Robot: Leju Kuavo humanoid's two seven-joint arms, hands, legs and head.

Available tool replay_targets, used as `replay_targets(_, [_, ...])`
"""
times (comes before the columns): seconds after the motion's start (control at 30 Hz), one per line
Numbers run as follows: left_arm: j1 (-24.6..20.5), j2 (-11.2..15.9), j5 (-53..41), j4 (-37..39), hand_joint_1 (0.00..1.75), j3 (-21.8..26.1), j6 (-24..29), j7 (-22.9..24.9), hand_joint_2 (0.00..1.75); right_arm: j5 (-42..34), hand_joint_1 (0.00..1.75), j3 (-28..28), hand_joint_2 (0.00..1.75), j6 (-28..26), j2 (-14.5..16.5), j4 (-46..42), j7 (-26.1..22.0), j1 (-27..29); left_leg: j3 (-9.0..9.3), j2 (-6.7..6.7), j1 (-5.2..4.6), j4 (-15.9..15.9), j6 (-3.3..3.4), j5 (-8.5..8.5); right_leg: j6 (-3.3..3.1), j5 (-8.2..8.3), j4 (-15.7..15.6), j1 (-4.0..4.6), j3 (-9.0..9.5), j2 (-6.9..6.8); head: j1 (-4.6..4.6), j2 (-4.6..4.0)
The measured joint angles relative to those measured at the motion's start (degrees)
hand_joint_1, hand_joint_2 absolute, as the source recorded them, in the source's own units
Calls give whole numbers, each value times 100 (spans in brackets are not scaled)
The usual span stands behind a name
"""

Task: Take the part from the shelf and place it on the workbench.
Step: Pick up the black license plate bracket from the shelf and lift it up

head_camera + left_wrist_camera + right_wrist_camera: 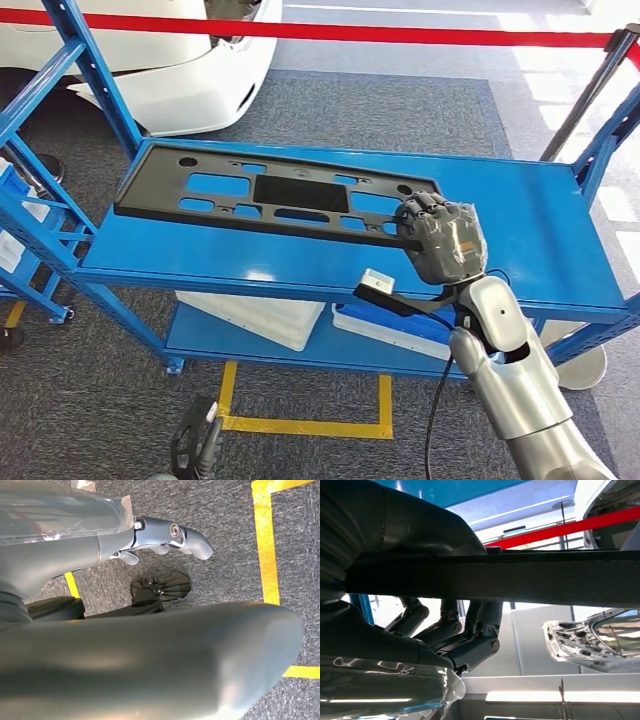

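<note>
Item: part [272,195], a long flat black panel with rectangular cut-outs. It is held up above the top deck of the blue shelf [528,230], running from the upper left of the head frame toward the centre.

Right robot hand [438,238]: it is gripping the near right corner of the part. In the right wrist frame the thumb is lying along one face of the dark edge [531,580] and the fingers [471,640] are curling under the other, so the hold looks closed on the part. The panel is off the deck, held up by this hand.

Left robot hand [166,537]: it is hanging low at the bottom of the head frame, over grey carpet and yellow floor tape [266,545]. It is holding nothing; its fingers and thumb are stretched out, so the hand is open.

Progress, as judged: the grasp is in place and the part is lifted; carrying and setting down are left to do.

Hard to make out:
- No workbench surface is appearing anywhere, so the drop-off spot is unknown.
- White trays [256,315] on the lower deck are partly hidden by the top deck.
- The white car body [189,80] and red bar [377,33] are being cut off at the top of the frame.
</note>
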Motion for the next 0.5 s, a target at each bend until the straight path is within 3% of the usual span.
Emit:
replay_targets(0.2, [0, 0, -14, 0, 0, 23, -173, -32, 0, -45, 175, 63, 175, 80, -48, -31, 66, 4, 0, 0, 0, 0, 0, 0, 0, 0, 0, 0, 1, 0, 0, 1])
replay_targets(0.5, [-8, 0, -3, 0, 0, 129, 172, 314, 0, -673, 175, 75, 175, 214, -61, -31, 155, 27, -2, 0, -4, 4, 0, 0, 1, 1, -2, -7, 0, -2, 1, 0])
